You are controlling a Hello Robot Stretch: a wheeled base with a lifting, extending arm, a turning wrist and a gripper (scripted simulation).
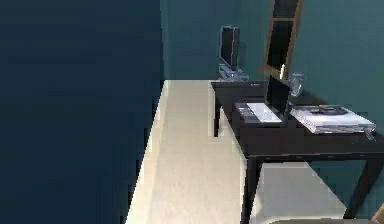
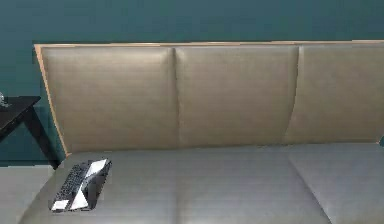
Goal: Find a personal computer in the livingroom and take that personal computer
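Obs: the personal computer (image 1: pixel 268 100), an open laptop, sits on the dark table (image 1: pixel 290 138), toward the table edge that faces the open floor. A stack of papers (image 1: pixel 332 119) lies just beside it on the same table.

Pincer state: you cannot tell.

A tan sofa (image 2: pixel 230 100) stands just beside the table. A flat black-and-white thing (image 2: pixel 82 184) lies on the seat end nearest the table (don't take it for the target).

Risks, as I judge them:
- You could clip a table leg driving in.
- A reach could sweep the papers off the table.
- The raised lid could fold under a grasp.

Writing: none legible.
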